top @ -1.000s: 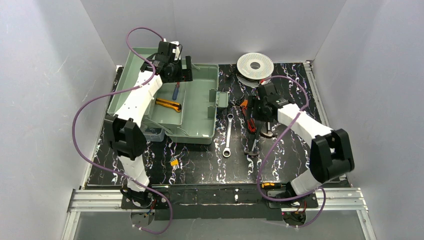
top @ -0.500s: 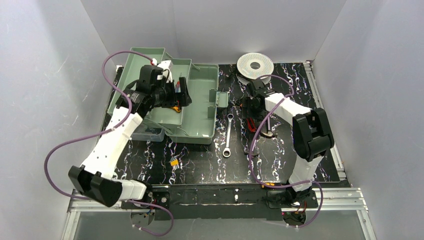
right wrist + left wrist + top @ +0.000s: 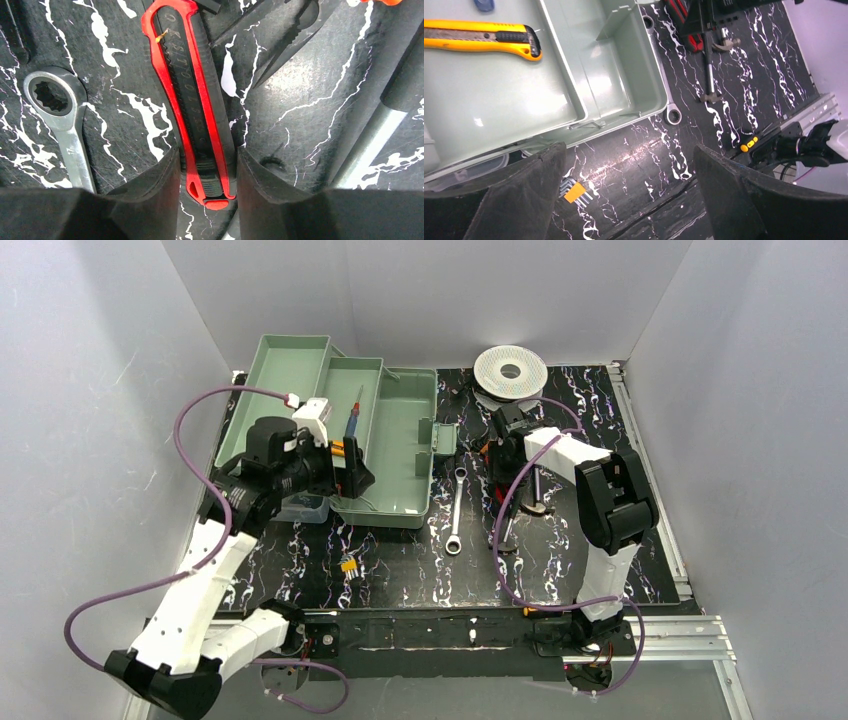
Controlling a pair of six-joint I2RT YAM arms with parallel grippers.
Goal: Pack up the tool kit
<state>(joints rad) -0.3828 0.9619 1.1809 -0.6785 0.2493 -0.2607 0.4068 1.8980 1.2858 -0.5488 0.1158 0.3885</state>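
Backward swings the left arm, elbow now low at the near edge; the left end effector point(image 3: 350, 471) hovers over the front rim of one green toolbox point(image 3: 400, 440) on the black marbled table point(image 3: 400, 570), grey walls around. Left wrist: fingers spread wide, empty; one yellow knife point(image 3: 481, 39) lies inside the toolbox, one wrench point(image 3: 664, 85) beside it. Right wrist: the right end effector point(image 3: 207, 156) closely straddles one red cutter point(image 3: 195, 100); whether it grips cannot be told.

Light: bright and even, from above.
Glare: white shine inside the green box point(image 3: 524, 107).
Shadows: soft and small.
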